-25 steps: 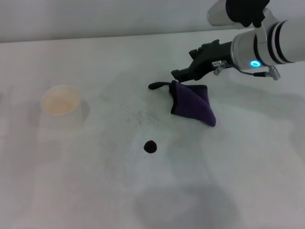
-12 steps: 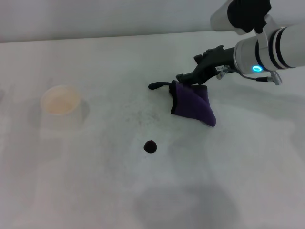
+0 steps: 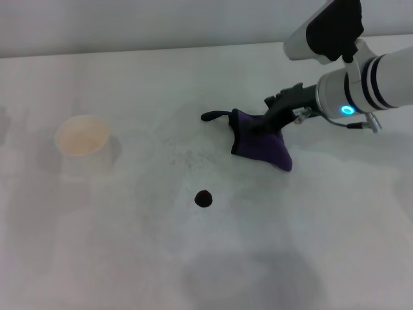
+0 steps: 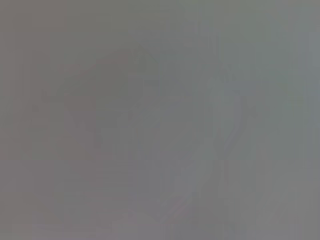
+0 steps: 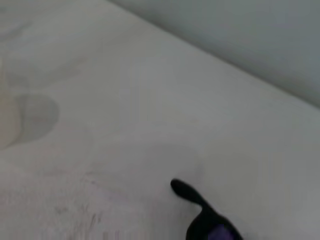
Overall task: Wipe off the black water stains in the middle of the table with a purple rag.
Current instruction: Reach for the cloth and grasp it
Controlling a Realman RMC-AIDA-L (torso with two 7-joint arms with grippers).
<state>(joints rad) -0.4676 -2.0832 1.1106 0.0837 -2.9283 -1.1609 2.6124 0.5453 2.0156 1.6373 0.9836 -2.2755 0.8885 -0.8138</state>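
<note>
**Setting: bare robot test bench, lab-type**

Plain white matte bench (image 3: 116, 258), faint grey smudges, blank pale wall along far edge. Only staged props: paper cup (image 3: 81, 135) at left, purple rag (image 3: 264, 145) right of centre, small black stain (image 3: 204, 198) near middle.

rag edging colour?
Black edging and loop tail on the purple rag; clearest in the head view.

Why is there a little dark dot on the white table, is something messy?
Yes: a small round black-brown blot sits alone on the white tabletop, unwiped. The folded purple rag lies apart from it, under the right gripper.
</note>
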